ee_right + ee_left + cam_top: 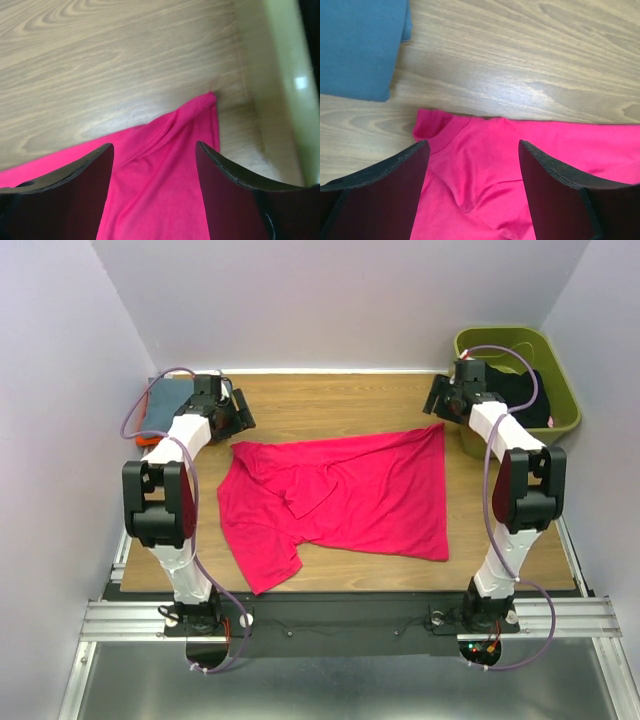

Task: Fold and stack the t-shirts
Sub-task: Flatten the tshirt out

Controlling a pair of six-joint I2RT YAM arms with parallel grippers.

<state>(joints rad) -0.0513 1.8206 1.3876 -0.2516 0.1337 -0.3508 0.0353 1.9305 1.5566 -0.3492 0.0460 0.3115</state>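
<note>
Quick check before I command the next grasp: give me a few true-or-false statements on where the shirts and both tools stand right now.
1. The left tool and right tool are both open. True.
2. The pink shirt is already folded on the stack. False: it lies spread and wrinkled on the table.
3. A folded blue-grey shirt lies just beyond the pink shirt's far-left corner. True.
4. The black garment lies on the table. False: it sits in the green bin.
5. The right tool is over the pink shirt's near hem. False: it is over the far-right corner, next to the bin.
</note>
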